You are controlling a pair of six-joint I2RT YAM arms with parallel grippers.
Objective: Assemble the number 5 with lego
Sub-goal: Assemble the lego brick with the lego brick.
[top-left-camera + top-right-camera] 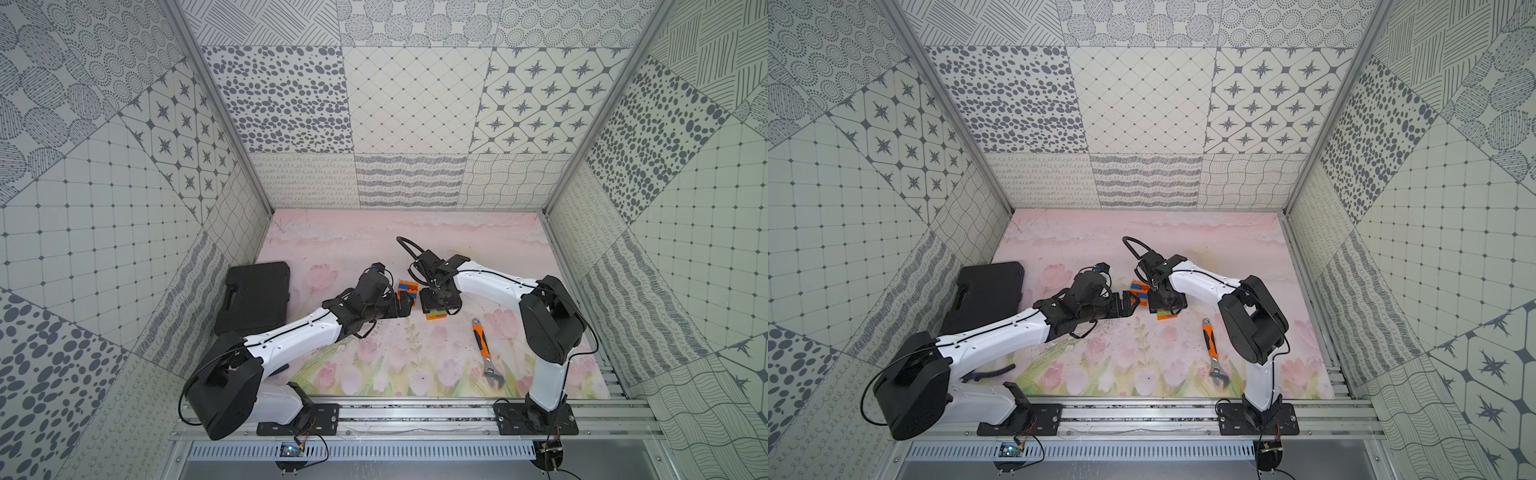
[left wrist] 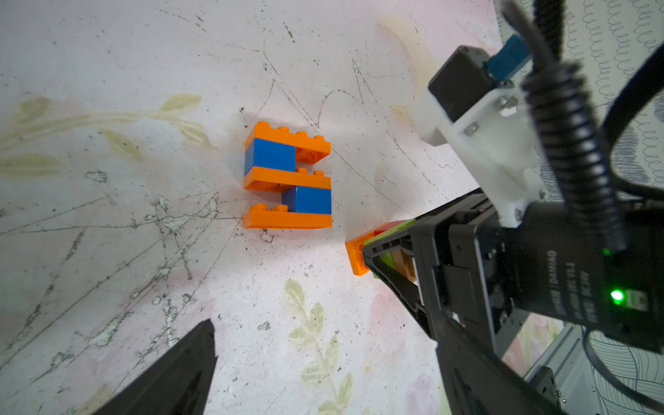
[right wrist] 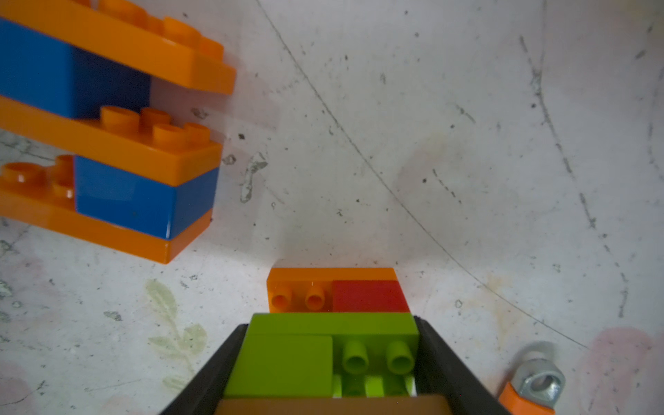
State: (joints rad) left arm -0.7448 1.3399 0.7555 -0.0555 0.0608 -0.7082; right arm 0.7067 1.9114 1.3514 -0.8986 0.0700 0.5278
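Observation:
An orange and blue lego figure (image 2: 287,176) lies flat on the mat, three orange bars joined by two blue bricks; it shows in both top views (image 1: 408,289) (image 1: 1139,291) and in the right wrist view (image 3: 107,143). Beside it stands a mixed lego stack (image 3: 334,323) of orange, red, lime green and brown bricks (image 1: 435,316). My right gripper (image 3: 330,363) is shut on the stack's lime green layers, one finger on each side. My left gripper (image 2: 330,359) is open with only bare mat between its fingers, just short of the orange and blue figure (image 1: 405,305).
A black case (image 1: 255,297) lies at the left wall. An orange-handled wrench (image 1: 484,349) lies on the mat to the right of the stack, and its handle end sits close to my right finger. The two grippers stand near each other.

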